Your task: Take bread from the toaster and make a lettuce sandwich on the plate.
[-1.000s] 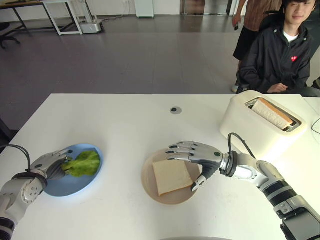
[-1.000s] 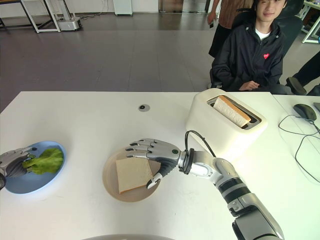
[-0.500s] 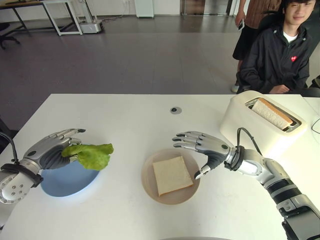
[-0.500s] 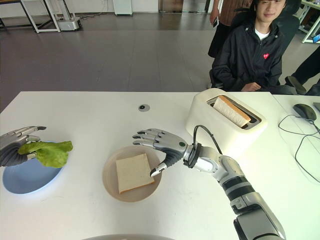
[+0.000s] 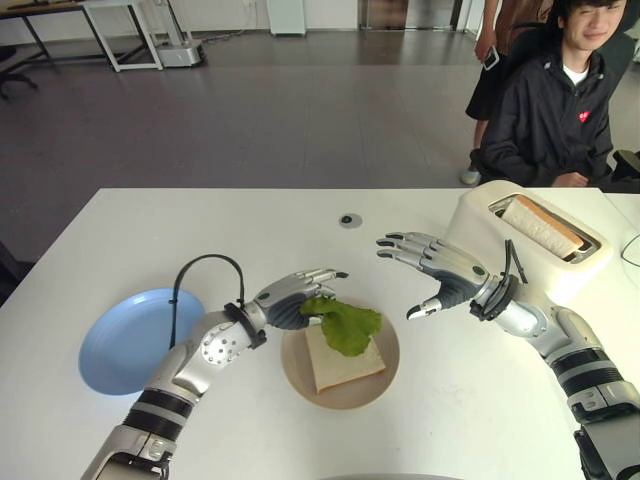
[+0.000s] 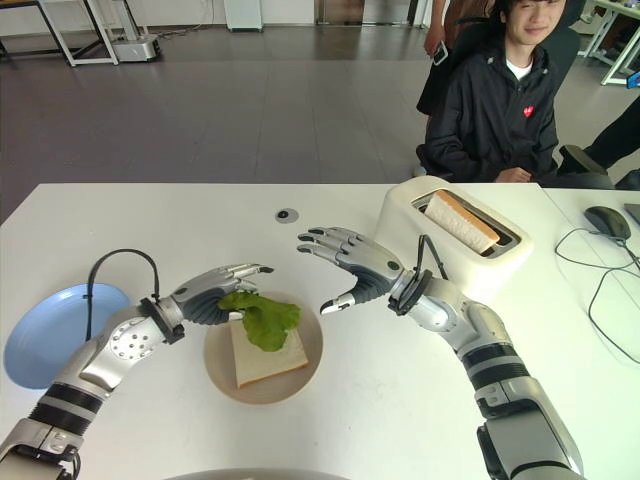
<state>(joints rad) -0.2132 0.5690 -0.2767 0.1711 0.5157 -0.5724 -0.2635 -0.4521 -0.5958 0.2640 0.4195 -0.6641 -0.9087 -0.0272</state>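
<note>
The left hand point(image 5: 290, 300) is over the left rim of the tan plate point(image 5: 350, 398), its fingers pinched on one end of a lettuce leaf point(image 5: 348, 326). The leaf's long axis runs from those fingertips out to the right and slightly toward the robot, so its free end hangs over the upper part of the slice of bread point(image 5: 345, 368) lying flat on the plate. Whether the leaf rests on the slice cannot be told. The slice is roughly square, turned a little off the surface's point(image 5: 300, 230) edges.

The right hand point(image 5: 440, 275) hovers between the plate and the toaster point(image 5: 480, 240), fingers spread apart, holding nothing.

A second slice point(image 5: 542, 226) stands in the toaster's slot, its long axis running from back left to front right.

A blue plate point(image 5: 120, 340) sits at the left, well apart from the tan one.

In the right eye view, a computer mouse point(image 6: 605, 222) lies on the surface to the right of the toaster.
</note>
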